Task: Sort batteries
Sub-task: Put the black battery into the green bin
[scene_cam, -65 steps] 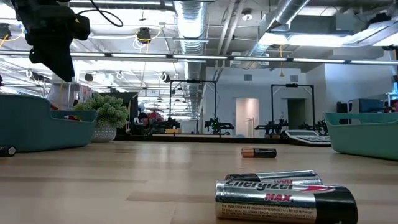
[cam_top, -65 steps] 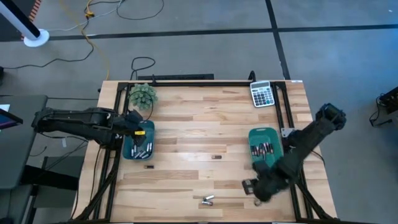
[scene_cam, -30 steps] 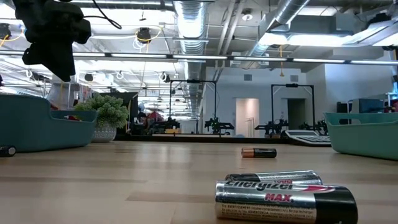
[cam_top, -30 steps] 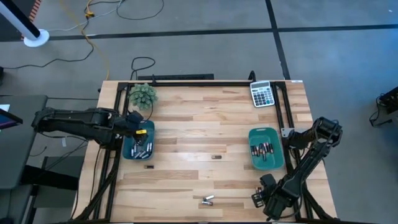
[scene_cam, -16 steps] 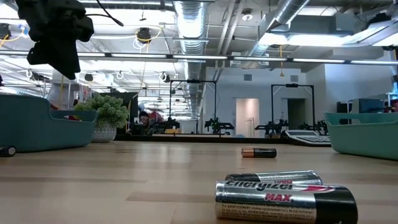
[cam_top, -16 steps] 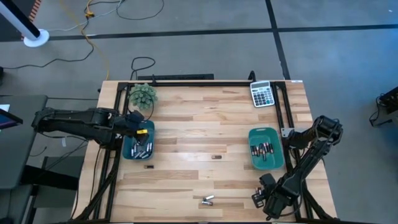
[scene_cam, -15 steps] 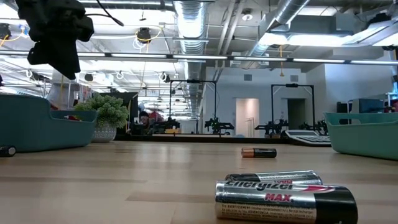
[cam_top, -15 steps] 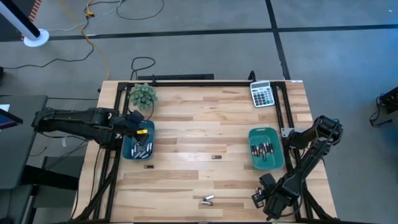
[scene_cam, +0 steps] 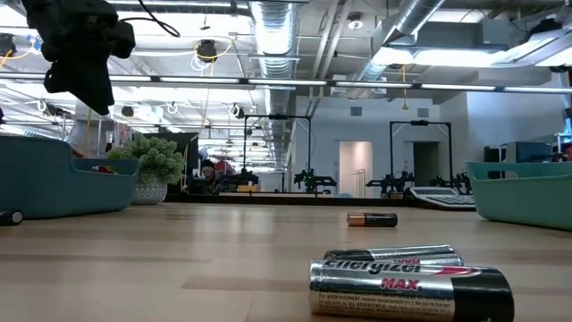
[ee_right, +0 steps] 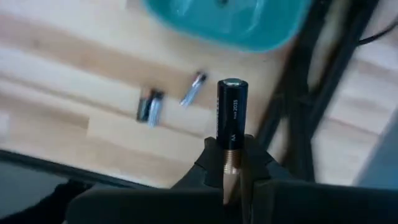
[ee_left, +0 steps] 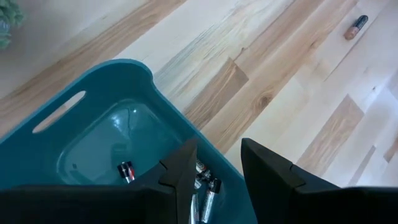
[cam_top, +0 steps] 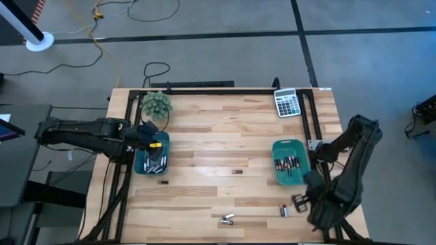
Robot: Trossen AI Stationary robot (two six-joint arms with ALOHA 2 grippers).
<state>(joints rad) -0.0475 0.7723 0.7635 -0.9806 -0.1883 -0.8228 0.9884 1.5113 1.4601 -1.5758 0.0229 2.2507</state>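
Overhead: wooden table (cam_top: 225,136) carries two teal bins, left bin (cam_top: 151,155) and right bin (cam_top: 291,162), each with batteries inside. Left gripper (cam_top: 147,135) sits over the left bin's far edge; right gripper (cam_top: 300,199) sits just past the right bin's near end. Loose cells relative to the right bin: copper-tipped battery (cam_top: 236,173) lying toward the table's middle, pair of silver batteries (cam_top: 227,218) nearer the front edge, two small cells side by side close to the right gripper, and a dark cell (cam_top: 163,182) just off the left bin. Calculator (cam_top: 287,103) and potted plant (cam_top: 156,104) are at the far corners. Low view: silver pair (scene_cam: 407,279) lies in the foreground, copper-tipped cell (scene_cam: 373,219) behind it, left bin's wall (scene_cam: 54,186) at the side. Left wrist: fingers (ee_left: 266,167) stand apart with nothing between them, above cells (ee_left: 202,180) in the bin. Right wrist: fingers (ee_right: 208,165) clamped on a black battery (ee_right: 231,118) standing upright, a dark and a silver cell side by side, plus a single cell, on the wood beyond.
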